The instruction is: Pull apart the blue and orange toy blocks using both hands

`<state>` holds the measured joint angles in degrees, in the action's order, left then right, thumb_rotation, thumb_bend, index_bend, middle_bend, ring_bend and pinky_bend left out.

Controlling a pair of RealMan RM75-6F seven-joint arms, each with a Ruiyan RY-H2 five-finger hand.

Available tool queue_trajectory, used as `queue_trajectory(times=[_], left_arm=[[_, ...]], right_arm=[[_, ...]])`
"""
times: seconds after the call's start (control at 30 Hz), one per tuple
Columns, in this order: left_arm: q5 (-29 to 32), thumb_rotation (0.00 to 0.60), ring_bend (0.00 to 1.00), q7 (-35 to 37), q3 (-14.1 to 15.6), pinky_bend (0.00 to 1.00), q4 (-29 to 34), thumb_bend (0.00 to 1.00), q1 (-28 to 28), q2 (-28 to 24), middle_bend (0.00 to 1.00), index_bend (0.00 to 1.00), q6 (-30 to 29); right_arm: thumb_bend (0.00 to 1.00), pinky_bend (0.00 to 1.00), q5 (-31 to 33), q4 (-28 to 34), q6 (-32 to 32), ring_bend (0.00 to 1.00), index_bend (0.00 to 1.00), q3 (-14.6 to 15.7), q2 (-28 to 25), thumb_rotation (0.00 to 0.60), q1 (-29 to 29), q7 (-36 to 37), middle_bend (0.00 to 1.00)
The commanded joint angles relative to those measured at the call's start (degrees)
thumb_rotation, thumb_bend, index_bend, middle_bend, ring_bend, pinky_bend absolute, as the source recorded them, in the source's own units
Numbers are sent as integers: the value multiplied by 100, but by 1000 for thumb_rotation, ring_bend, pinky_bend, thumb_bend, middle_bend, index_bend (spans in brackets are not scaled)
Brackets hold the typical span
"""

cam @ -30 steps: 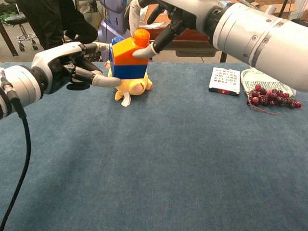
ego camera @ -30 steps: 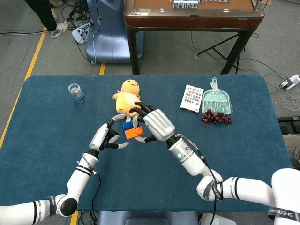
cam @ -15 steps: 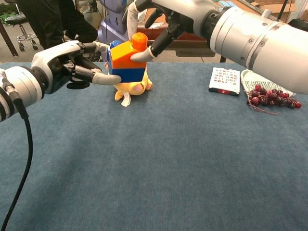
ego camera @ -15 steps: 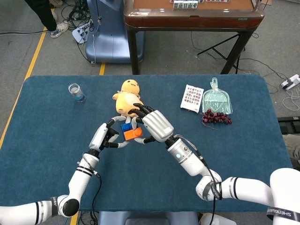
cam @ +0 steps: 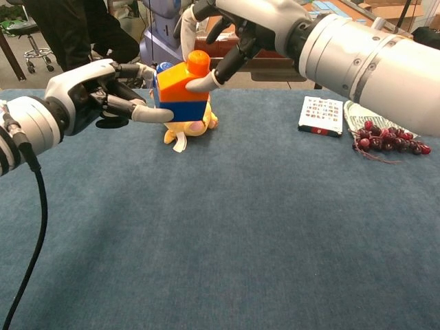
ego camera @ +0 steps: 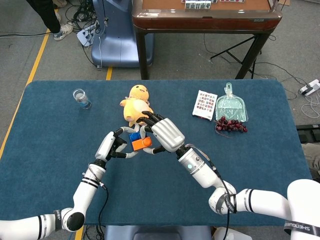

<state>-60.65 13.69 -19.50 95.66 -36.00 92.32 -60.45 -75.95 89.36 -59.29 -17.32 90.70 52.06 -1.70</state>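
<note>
Head view: above the middle of the blue tabletop (ego camera: 50,150), the left robot hand (ego camera: 111,145) grips the blue block (ego camera: 134,135) and the right robot hand (ego camera: 165,134) grips the orange block (ego camera: 142,143), just near of a yellow plush toy (ego camera: 136,104).

Chest view: the orange block (cam: 180,84) sits flush on the blue block (cam: 180,111), both held off the tabletop (cam: 227,227) between the left robot hand (cam: 96,93) and the right robot hand (cam: 240,27).

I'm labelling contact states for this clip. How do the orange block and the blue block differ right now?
The orange block sits on top, flush, with its round stud up; the blue block lies beneath it. The right hand holds the orange block from the right side; the left hand grips the blue block from the side. The orange block shows more face in the chest view. Both are held above the table, still touching.
</note>
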Motion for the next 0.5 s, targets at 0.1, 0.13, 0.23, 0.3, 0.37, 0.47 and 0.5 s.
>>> queue_trajectory(times=[0.1, 0.13, 0.23, 0.3, 0.37, 0.47, 0.5], left_arm=[[-45, 600, 1000, 49, 0, 1000, -14, 40, 5, 9, 1000, 462, 4], [-65, 600, 1000, 65, 3, 1000, -19, 40, 5, 9, 1000, 466, 11], [-116, 600, 1000, 135, 5, 1000, -38, 40, 8, 9, 1000, 474, 31], [-143, 600, 1000, 161, 13, 1000, -57, 50, 11, 18, 1000, 486, 31], [-152, 600, 1000, 155, 19, 1000, -78, 71, 12, 31, 1000, 503, 22], [-159, 600, 1000, 155, 27, 1000, -106, 100, 18, 54, 1000, 539, 7], [-160, 600, 1000, 153, 31, 1000, -112, 105, 22, 61, 1000, 549, 0]], right_arm=[[278, 208, 2, -3, 7, 80, 692, 2, 6, 600, -1, 30, 248], [278, 208, 0, -6, 7, 80, 692, 2, 8, 600, 0, 37, 248], [278, 208, -5, -14, 10, 80, 692, 2, 18, 600, 2, 70, 248], [278, 208, -13, -18, 11, 80, 692, 3, 22, 600, 3, 88, 248], [278, 208, -22, -19, 10, 80, 692, 5, 26, 600, 4, 103, 248], [278, 208, -33, -16, 9, 81, 693, 5, 28, 600, 4, 127, 248], [278, 208, -34, -16, 10, 80, 693, 5, 28, 600, 4, 131, 248]])
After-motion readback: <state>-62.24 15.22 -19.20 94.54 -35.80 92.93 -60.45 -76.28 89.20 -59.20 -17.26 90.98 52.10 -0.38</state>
